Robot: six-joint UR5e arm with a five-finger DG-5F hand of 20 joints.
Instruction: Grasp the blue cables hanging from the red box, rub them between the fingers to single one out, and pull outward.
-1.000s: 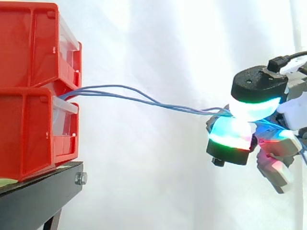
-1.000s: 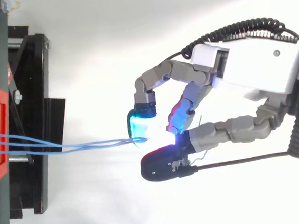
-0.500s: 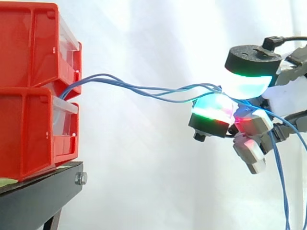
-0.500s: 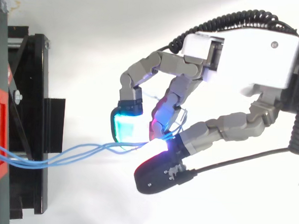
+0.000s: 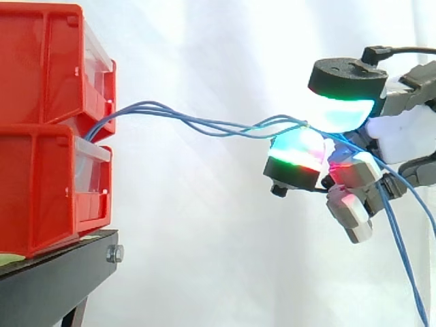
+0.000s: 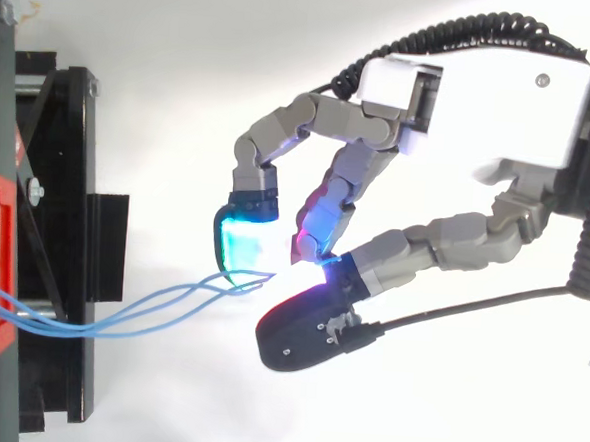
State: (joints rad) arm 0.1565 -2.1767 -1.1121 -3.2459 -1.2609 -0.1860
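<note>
Partly hidden, blue cables (image 5: 204, 123) vanish between pinching fingers (image 5: 293, 155).

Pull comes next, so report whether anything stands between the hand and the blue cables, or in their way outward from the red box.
Nothing visible does. The hand pinches the blue cables between its pads, and outward from the red box the side view shows open space before the white curtain.
</note>
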